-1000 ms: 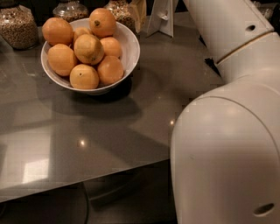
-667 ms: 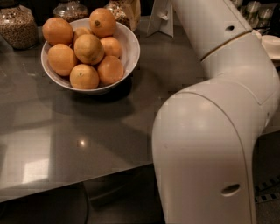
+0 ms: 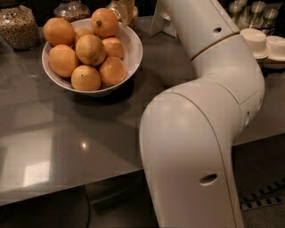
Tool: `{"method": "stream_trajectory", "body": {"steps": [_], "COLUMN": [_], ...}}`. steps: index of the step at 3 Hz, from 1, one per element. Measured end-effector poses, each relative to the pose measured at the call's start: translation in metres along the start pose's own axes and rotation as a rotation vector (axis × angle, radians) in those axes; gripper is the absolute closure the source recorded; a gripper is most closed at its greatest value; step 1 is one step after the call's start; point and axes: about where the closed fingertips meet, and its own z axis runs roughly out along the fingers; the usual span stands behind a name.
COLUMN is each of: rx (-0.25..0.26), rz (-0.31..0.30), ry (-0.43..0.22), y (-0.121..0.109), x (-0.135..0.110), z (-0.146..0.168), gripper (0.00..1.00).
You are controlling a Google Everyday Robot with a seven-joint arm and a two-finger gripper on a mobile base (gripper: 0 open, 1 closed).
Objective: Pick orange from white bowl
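Observation:
The white bowl point(image 3: 134, 50) stands at the back left of the grey table point(image 3: 67, 147) and holds several oranges. The deep-orange orange point(image 3: 105, 22) with a dark stem scar lies on top at the bowl's far side. A paler yellowish orange point(image 3: 91, 50) sits in the middle of the pile. My white arm point(image 3: 200, 133) fills the right half of the view and rises out of the top edge to the right of the bowl. My gripper is out of view except for a fingertip at the bowl's back right rim.
Glass jars point(image 3: 17, 26) stand behind the bowl at the back left, with another jar point(image 3: 72, 9) further back. Stacked small white dishes point(image 3: 255, 42) sit at the back right. The table's front edge runs below the arm's elbow.
My arm has swung to the left, so its elbow now covers more of the table's right side. The bowl and the oranges have not moved.

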Motion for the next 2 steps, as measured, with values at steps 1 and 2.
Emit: {"method": "stream_trajectory", "body": {"steps": [1,2], "rx": [-0.013,-0.020], "rz": [-0.006,-0.011], "ry": [-0.010,-0.024], "y": [0.000,0.000], "x": [0.000,0.000], "z": [0.010,0.021], "gripper": [0.21,0.18]}}
